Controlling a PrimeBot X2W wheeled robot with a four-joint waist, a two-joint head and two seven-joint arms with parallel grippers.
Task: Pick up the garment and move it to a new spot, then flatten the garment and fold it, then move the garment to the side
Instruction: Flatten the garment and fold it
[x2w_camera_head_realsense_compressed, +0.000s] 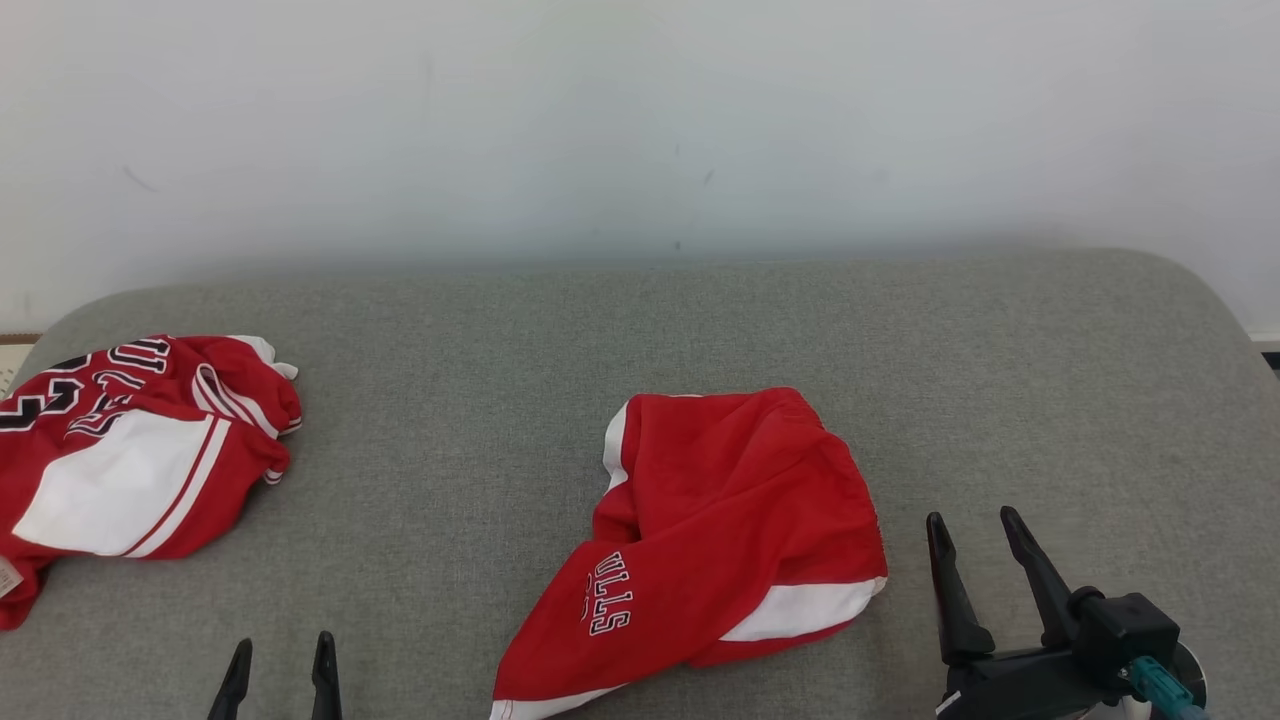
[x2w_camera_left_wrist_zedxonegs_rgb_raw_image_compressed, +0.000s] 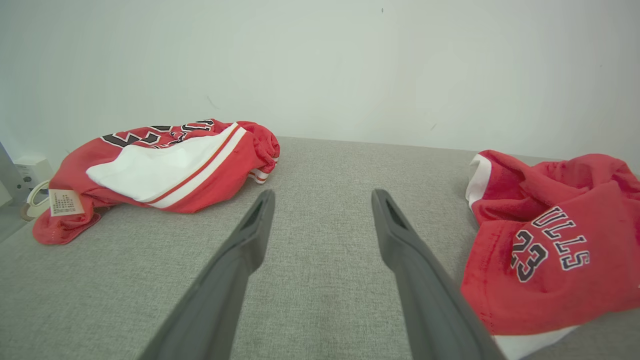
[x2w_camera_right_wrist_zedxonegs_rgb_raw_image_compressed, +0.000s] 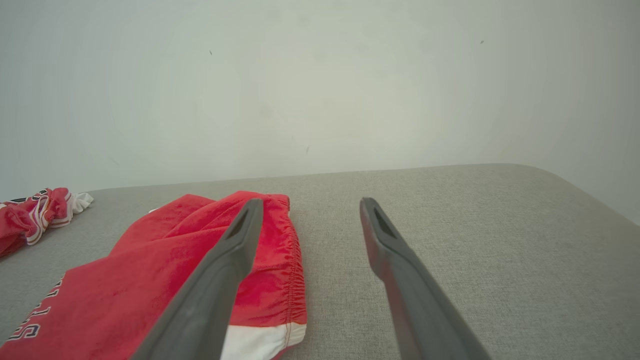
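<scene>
The red shorts (x2w_camera_head_realsense_compressed: 735, 530) lie crumpled on the grey padded surface (x2w_camera_head_realsense_compressed: 450, 400), near the robot and a little right of centre. A red jersey (x2w_camera_head_realsense_compressed: 130, 460) is bunched well apart at the far left. From their central place between the arms, the shorts appear to be the garment to move.

The left gripper (x2w_camera_head_realsense_compressed: 283, 642) hovers at the near edge to the left of the shorts, and the right gripper (x2w_camera_head_realsense_compressed: 972, 516) sits just beside their right edge. Both have their fingers spread and hold nothing.

The cloth looks thin, light and limp, probably somewhat slick, so it will likely sag and slide rather than keep its shape. The gathered elastic waistband (x2w_camera_right_wrist_zedxonegs_rgb_raw_image_compressed: 295, 265) on the right side offers the firmest hold. The white hem (x2w_camera_head_realsense_compressed: 800, 608) at the near side is a second one.
</scene>
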